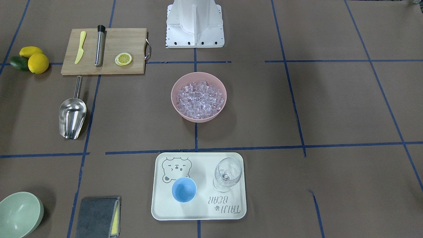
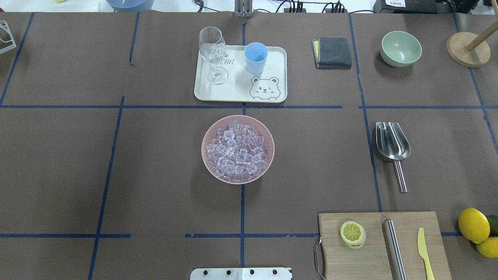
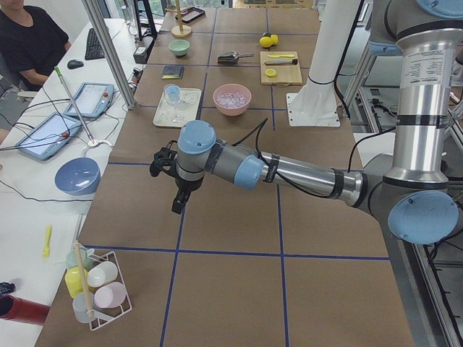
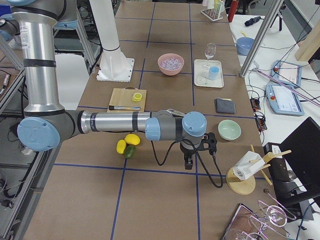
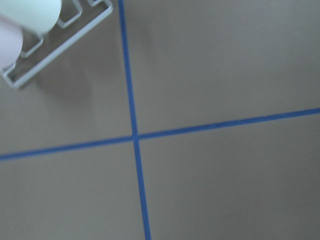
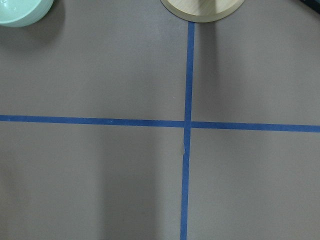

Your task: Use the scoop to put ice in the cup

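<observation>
The ice (image 2: 237, 149) is piled in a pink bowl (image 2: 267, 132) at the table's middle. On a cream tray (image 2: 272, 99) behind it stands the light-blue cup (image 2: 256, 57), upright and empty. The steel scoop (image 2: 392, 146) lies flat to the bowl's right, its handle pointing toward the robot. My left gripper (image 3: 178, 204) hangs over bare table far to the left of the bowl. My right gripper (image 4: 188, 163) hangs far to the right, past the green bowl. Both grippers show only in the side views, and both are open.
A wine glass (image 2: 213, 52) shares the tray. A cutting board (image 2: 383, 245) holds a lemon slice, a steel rod and a yellow knife. Lemons (image 2: 474, 225), a green bowl (image 2: 400, 48), a folded cloth (image 2: 332, 52) and a wooden stand (image 2: 467, 48) occupy the right side.
</observation>
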`<state>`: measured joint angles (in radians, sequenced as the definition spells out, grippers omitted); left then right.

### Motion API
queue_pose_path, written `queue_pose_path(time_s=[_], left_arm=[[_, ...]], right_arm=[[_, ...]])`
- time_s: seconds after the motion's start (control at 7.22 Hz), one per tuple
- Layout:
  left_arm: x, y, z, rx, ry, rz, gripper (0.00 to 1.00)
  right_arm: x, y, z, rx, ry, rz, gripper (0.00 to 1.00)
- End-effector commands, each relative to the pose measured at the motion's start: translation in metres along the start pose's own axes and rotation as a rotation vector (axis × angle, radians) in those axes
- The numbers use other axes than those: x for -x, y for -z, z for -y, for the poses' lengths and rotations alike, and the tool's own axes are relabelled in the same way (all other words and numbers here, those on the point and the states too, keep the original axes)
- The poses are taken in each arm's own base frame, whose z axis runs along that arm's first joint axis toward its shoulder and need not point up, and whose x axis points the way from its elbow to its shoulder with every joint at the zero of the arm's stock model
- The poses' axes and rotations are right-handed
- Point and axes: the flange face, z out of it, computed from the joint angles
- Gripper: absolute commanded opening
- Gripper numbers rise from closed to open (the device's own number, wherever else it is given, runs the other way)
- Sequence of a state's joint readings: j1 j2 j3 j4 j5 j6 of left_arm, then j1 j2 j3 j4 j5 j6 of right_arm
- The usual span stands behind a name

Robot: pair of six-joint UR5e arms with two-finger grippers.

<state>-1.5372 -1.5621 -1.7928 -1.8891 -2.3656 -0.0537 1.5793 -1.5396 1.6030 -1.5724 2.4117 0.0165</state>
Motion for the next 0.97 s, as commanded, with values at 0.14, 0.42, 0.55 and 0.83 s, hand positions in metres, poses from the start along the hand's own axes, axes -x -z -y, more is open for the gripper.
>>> queue_pose_path(time_s=[0.14,0.42,0.55,0.83], left_arm=[[-0.061,-0.02,0.01,-0.261,-0.405,-0.088,1.0],[-0.131,-0.073,-0.006,-0.164,-0.505,-0.214,1.0],[-0.156,-0.087,-0.005,-0.149,-0.543,-0.247,1.0],[-0.212,-0.106,0.019,-0.159,-0.637,-0.321,1.0]], right_arm=[[0.002,0.0,0.001,-0.001,0.007,0.0,1.0],[0.012,-0.002,0.004,0.002,0.024,0.002,1.0],[0.02,-0.002,0.008,0.003,0.032,0.014,1.0],[0.093,-0.024,0.035,0.038,0.099,-0.012,1.0]])
